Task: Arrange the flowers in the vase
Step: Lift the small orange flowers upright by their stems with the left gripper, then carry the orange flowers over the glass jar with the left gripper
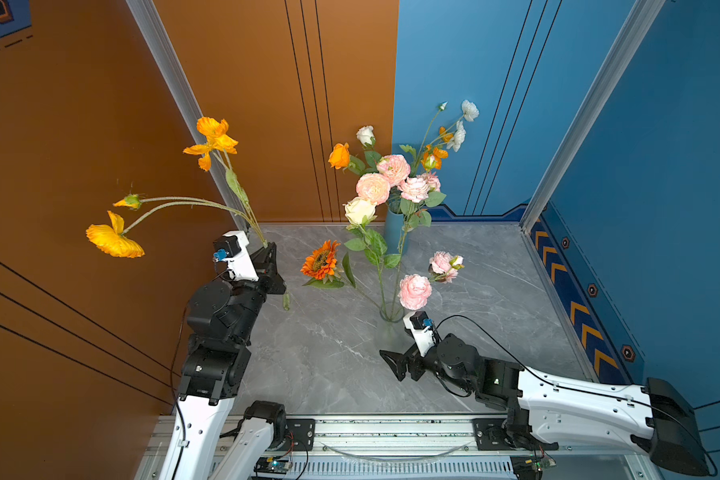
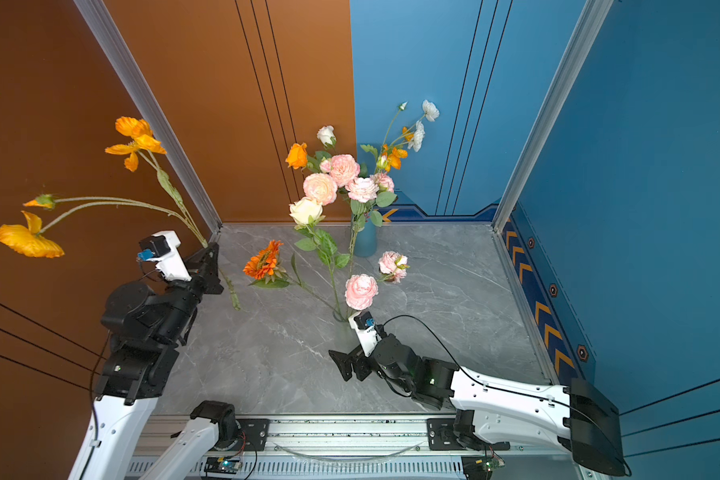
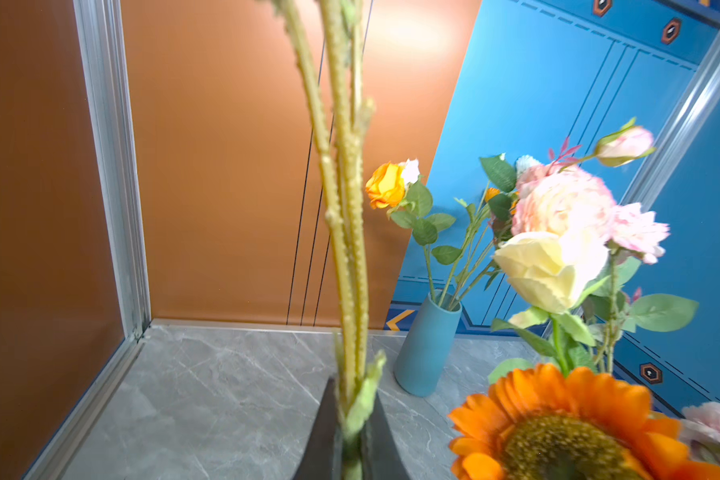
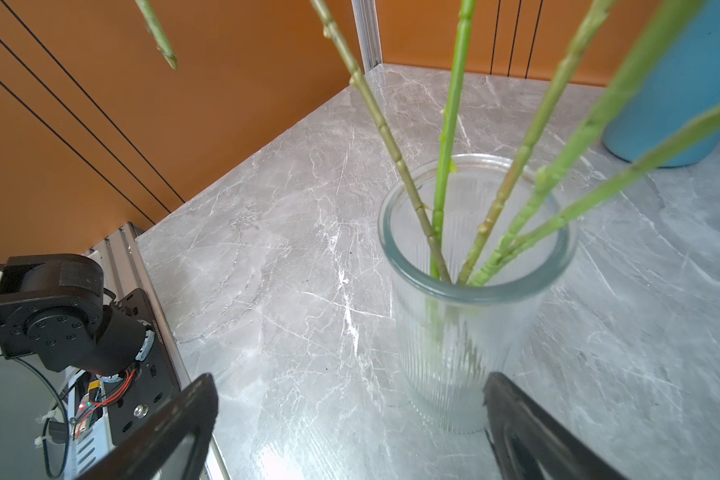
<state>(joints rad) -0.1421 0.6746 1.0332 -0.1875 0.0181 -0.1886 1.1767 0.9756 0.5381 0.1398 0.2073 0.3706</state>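
Observation:
My left gripper point(image 1: 269, 249) point(image 3: 352, 386) is shut on the thin green stems point(image 3: 341, 208) of an orange poppy spray point(image 1: 115, 241), held high at the left with its blooms leaning over the orange wall. In front of centre stands a clear ribbed glass vase point(image 1: 391, 316) point(image 4: 454, 353) holding several stems, among them a sunflower point(image 1: 320, 259), a cream rose point(image 1: 359, 210) and pink blooms point(image 1: 414, 291). My right gripper point(image 1: 395, 363) point(image 4: 350, 384) stands open raised in front of the glass vase, nothing between the fingers.
A blue vase point(image 1: 393, 232) point(image 3: 427, 345) at the back wall holds an orange rose point(image 1: 339, 156), a white rose point(image 1: 365, 135) and small white blooms point(image 1: 468, 110). Orange and blue walls close in the grey marble table point(image 1: 495, 291). A metal rail point(image 1: 391, 432) runs along the front.

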